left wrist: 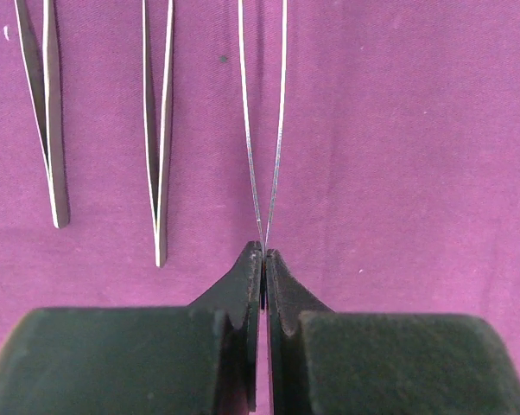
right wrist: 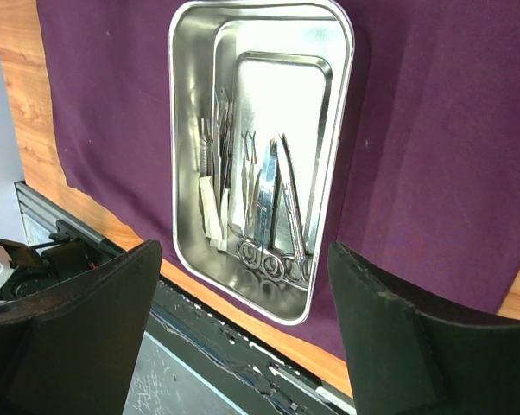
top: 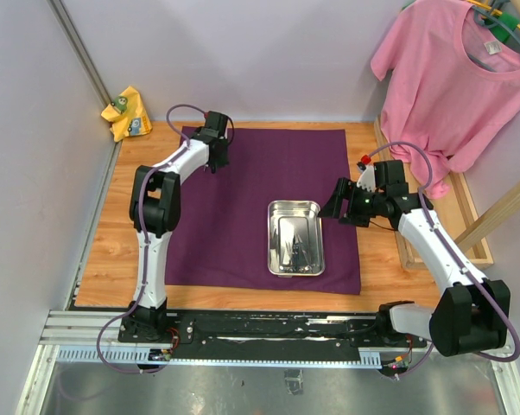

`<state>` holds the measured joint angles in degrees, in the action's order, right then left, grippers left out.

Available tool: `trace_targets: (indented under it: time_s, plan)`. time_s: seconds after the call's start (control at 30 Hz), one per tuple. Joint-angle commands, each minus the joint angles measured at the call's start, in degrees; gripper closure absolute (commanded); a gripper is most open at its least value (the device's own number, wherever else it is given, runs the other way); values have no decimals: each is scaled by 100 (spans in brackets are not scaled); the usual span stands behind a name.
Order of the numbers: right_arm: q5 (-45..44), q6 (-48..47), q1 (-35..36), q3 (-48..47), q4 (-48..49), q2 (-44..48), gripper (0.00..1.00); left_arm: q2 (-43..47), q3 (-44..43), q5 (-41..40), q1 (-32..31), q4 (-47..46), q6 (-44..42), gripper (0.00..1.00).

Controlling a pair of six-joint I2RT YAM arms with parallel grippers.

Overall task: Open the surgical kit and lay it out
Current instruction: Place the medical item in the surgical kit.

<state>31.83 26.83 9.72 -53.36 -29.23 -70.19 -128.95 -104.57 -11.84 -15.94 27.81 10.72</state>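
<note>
Purple cloth wrap [top: 243, 190] lies spread flat on the table. Steel tray [top: 272, 242] sits on its right half, with ring-handled scissors [right wrist: 273, 216] and white-handled instruments [right wrist: 210, 212] inside, not yet laid out. My right gripper [top: 332, 207] hangs beside the tray's right edge, fingers wide, holding nothing. My left gripper [left wrist: 264, 255] is at the cloth's far left corner, pinched tight on the joined end of slim forceps [left wrist: 263, 229]. Two more forceps [left wrist: 160, 233] [left wrist: 57, 190] lie parallel just to its left. Step, as I judge it: setting down the third piece in the row. I cannot tell if it touches the cloth. Next: lower, release cleanly, keep the spacing even.
</note>
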Motion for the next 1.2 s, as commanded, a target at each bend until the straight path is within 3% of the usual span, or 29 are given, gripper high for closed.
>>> trace_targets:
  time_s: [0.0, 0.37, 0.6, 0.8, 1.1, 1.17]
  plan:
    - [94, -92, 80, 62, 111, -34, 21, -146, -1, 44, 98, 21, -26, 96]
    - [137, -64, 83, 61, 136, -14, 21, -265, -10, 127, 154, 41, -22, 92]
    - [179, -20, 83, 98, 172, 0, 21, -270, -19, 131, 155, 49, -17, 77]
    - [152, 4, 82, 97, 165, 36, 21, -127, -51, 93, 153, 66, -10, 72]
    - [-77, -44, 91, -140, -83, 168, 15, 737, -302, 435, 124, 154, 155, 65]
    - [-153, -113, 88, -311, -225, 189, 10, 1030, -320, 427, 83, 182, 192, 64]
